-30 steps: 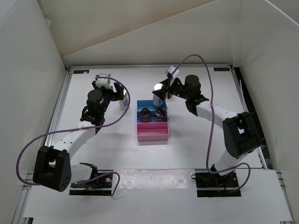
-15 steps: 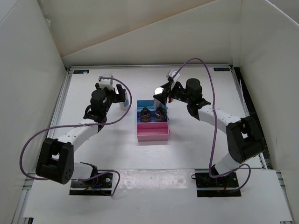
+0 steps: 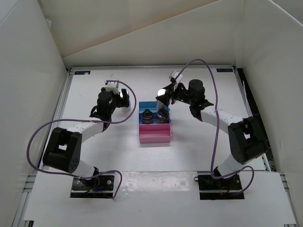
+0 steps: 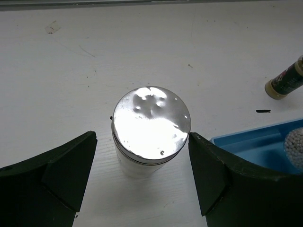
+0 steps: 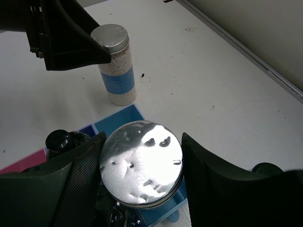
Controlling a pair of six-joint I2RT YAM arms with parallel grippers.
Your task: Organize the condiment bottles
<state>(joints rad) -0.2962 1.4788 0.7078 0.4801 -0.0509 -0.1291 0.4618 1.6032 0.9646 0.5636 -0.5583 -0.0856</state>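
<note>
A white condiment bottle with a silver lid (image 4: pixel 151 124) stands upright on the table, left of the rack. My left gripper (image 4: pixel 142 138) is open and straddles it; the right finger (image 4: pixel 208 175) is close to the lid's rim, the left finger (image 4: pixel 71 175) stands apart. A second silver-lidded bottle (image 5: pixel 142 170) sits between the fingers of my right gripper (image 5: pixel 143 139), which is shut on it over the rack's blue back step (image 5: pixel 125 118). Two dark-topped jars (image 3: pixel 147 115) (image 3: pixel 163 114) stand in the middle step. A slim dark bottle (image 4: pixel 286 82) stands on the table beyond the rack.
The stepped rack (image 3: pixel 154 135) sits mid-table, its pink front step nearest the arms. White walls enclose the table on the left, back and right. Purple cables loop over both arms.
My left arm has come down and brought its open fingers around the standing white bottle. The right gripper, still holding its bottle, has shifted slightly towards the rack.
</note>
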